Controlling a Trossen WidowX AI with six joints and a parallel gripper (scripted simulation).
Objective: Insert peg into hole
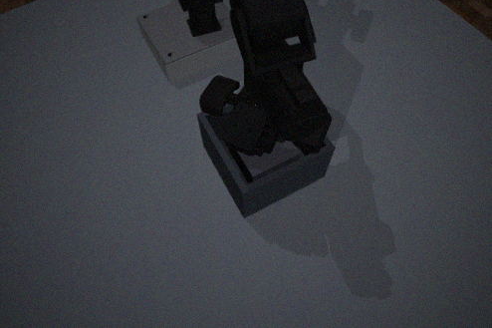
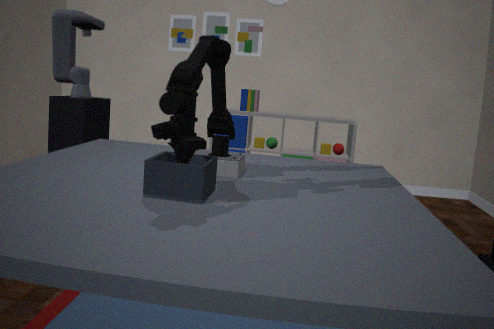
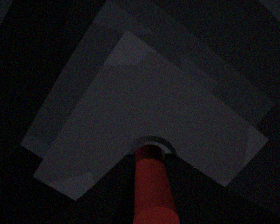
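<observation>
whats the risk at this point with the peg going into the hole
1. The red peg is down in the hole in the plate; letting go now could leave it tilted or partly in.
2. The gripper is shut on the peg low inside the box, close to its walls, so any sideways correction could nudge the box.

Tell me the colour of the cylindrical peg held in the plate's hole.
Red; the cylindrical peg shows best in the wrist view.

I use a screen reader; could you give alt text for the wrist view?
A red peg, held in the gripper, points down with its tip in the hole in a pale square plate. Dark box walls surround the plate.
</observation>
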